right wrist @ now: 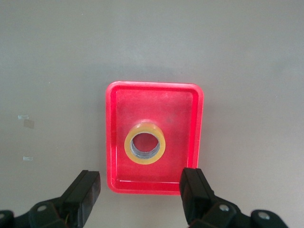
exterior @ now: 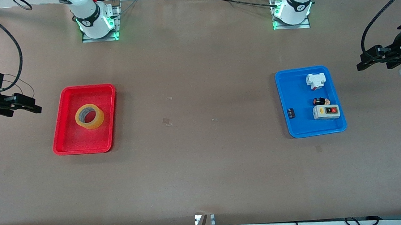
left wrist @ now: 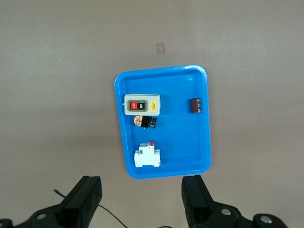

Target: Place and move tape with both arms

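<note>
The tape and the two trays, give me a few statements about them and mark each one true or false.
1. The tape lies in the red tray. True.
2. The right gripper is shut on the tape. False: its jaws are open and it hangs off the red tray's outer edge, at the right arm's end of the table.
3. The switch box sits in the blue tray. True.
4. The left gripper holds the white breaker. False: its jaws are open and empty, and the breaker rests in the blue tray.
5. The tape stands on its edge. False: it lies flat, hole facing up.
</note>
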You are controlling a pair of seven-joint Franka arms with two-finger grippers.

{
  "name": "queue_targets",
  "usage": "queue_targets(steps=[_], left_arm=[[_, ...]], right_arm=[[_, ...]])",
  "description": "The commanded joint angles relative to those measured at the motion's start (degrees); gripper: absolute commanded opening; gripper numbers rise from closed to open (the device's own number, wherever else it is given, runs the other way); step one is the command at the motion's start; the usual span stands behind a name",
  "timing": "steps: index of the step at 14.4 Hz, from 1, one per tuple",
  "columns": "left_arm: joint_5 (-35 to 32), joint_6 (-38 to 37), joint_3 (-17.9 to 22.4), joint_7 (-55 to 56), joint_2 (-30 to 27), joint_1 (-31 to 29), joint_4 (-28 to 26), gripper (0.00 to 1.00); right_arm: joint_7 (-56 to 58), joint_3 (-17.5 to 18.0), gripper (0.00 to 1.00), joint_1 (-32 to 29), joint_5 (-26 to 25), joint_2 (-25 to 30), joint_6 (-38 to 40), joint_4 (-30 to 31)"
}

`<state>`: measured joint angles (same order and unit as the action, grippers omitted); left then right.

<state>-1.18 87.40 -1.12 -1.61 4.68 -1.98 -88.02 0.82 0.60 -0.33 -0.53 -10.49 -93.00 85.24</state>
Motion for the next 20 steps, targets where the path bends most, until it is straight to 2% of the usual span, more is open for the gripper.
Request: queue_targets(steps=[1, 7, 20], left_arm=[[-0.58, -0.12, -0.37, -0.58, -2.48, -0.48, -2.24, 1.00], [-0.58, 0.76, -0.37, -0.59, -4.77, -0.57, -4.96, 1.00], [-0.58, 0.67, -0.37, -0.50, -4.68, -0.57, -4.88, 1.00]], right_arm=[[-0.11, 0.45, 1.00, 0.24, -0.61, 2.14, -0.95, 3.35], [-0.11, 0.37, 1.00, 0.25, -0.61, 7.58, -3.32, 9.67], [0.68, 0.28, 1.00, 0.16, -0.70, 8.91, 0.36, 9.59]])
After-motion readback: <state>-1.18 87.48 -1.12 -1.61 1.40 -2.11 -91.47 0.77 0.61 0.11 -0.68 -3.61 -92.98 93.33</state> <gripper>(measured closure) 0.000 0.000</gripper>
